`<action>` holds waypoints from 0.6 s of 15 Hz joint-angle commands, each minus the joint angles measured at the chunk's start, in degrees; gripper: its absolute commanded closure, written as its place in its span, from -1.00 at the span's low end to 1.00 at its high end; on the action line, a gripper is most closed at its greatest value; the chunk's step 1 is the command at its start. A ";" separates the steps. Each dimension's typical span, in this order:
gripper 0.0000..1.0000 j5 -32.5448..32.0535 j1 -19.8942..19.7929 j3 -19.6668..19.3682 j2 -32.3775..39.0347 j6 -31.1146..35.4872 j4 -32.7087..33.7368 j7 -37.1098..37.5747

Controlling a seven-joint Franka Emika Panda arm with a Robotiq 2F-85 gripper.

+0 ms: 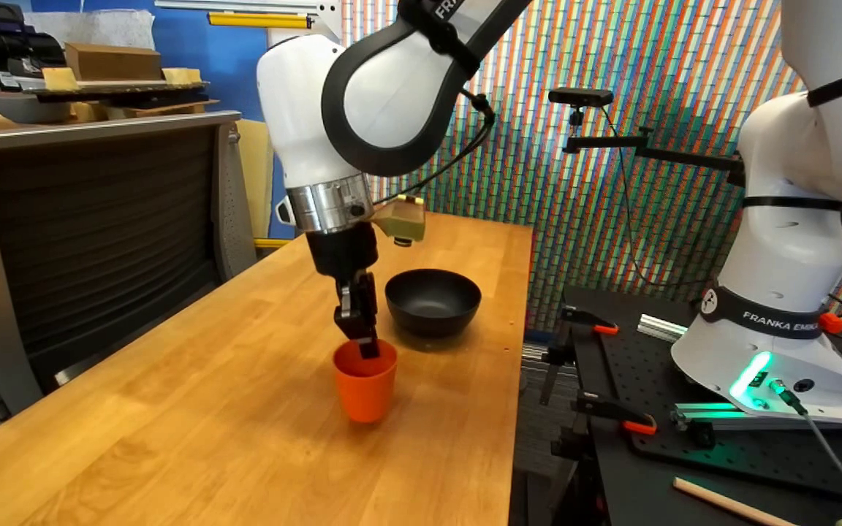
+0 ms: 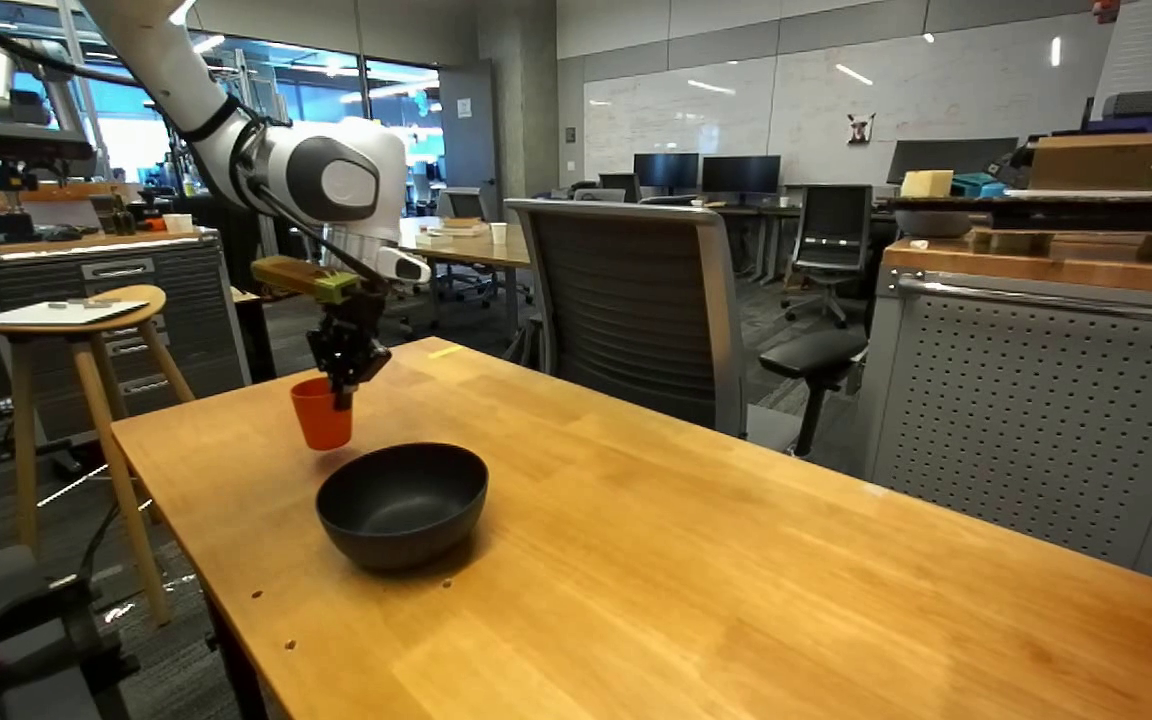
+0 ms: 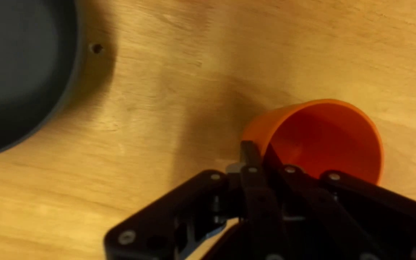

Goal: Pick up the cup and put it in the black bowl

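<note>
The orange-red cup [image 1: 366,394] is upright at the table's near part in an exterior view; it also shows in an exterior view [image 2: 320,420] and the wrist view [image 3: 327,141]. My gripper [image 1: 368,348] points down at the cup's rim. In the wrist view the gripper [image 3: 262,150] is shut on the cup's wall on the bowl's side, one finger inside and one outside. I cannot tell if the cup's base touches the table. The black bowl [image 1: 432,323] stands empty beside the cup, apart from it, in both exterior views [image 2: 401,545]; its edge shows in the wrist view [image 3: 13,54].
The wooden table [image 2: 736,570] carries the cup and bowl. A grey office chair [image 2: 631,310] stands along one long edge. The robot's base [image 1: 764,365] stands on a black mount table [image 1: 655,467] beyond the opposite edge. A wooden stool [image 2: 106,350] stands off the table.
</note>
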 commanded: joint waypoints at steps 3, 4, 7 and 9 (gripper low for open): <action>0.98 -3.76 -5.03 -6.53 -12.05 -0.20 -5.17 3.34; 0.98 -4.83 -5.72 -7.72 -13.49 -1.13 -5.14 4.49; 0.98 -9.60 -7.62 -10.80 -16.68 -3.00 -6.73 9.96; 0.98 -8.49 -9.19 -11.30 -17.04 -5.77 -8.18 10.39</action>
